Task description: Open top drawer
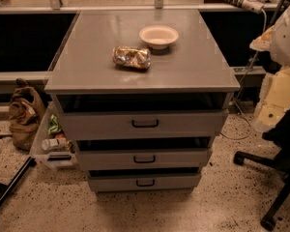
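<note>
The grey metal cabinet (140,62) stands in the middle of the camera view with three drawers. The top drawer (96,125) is the widest, and its black loop handle (145,123) is centred on its front. A dark gap shows between its front and the tabletop. The two narrower drawers (111,158) (111,182) sit below it, each with a shorter handle. White and cream parts of my arm (282,81) fill the right edge. My gripper is in view, at the right side of the frame.
A white bowl (158,36) and a crumpled snack bag (131,57) lie on the cabinet top. A brown bag (24,115) and a clear bin of items (50,146) sit on the floor at the left. An office chair base (275,178) stands at the right.
</note>
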Robot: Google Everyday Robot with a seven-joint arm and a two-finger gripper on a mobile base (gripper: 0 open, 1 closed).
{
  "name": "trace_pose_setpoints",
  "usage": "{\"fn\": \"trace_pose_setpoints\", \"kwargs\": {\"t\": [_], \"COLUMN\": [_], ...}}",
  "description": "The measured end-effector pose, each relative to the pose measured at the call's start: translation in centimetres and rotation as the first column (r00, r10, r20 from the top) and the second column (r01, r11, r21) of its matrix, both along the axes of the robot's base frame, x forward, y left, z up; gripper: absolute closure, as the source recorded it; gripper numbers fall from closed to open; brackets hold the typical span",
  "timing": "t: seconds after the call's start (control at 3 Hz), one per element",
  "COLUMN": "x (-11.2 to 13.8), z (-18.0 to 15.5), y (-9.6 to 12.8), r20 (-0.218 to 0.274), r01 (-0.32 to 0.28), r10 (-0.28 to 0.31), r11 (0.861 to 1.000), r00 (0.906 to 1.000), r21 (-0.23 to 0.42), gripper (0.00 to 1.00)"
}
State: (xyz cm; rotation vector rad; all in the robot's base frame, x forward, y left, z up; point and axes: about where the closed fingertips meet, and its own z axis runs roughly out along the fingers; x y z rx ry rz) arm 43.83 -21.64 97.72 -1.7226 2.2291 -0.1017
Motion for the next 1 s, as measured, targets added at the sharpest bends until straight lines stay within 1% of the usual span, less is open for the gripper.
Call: {"fn": "trace_pose_setpoints", "kwargs": {"t": [0.33,0.67,1.0], "x": [0.0,0.7,2.1], "z": [0.0,-2.4,-8.9], "y": [0.0,0.3,1.1], "r20": [0.0,0.018,0.012], "r01": [0.0,0.005,-0.014], "r10": [0.0,-0.005,0.012], "r11": [1.0,1.0,0.996], "r00": [1.0,0.9998,0.9998], "r21": [0.0,0.003,0.089], "gripper": [0.0,0.0,0.0]}}
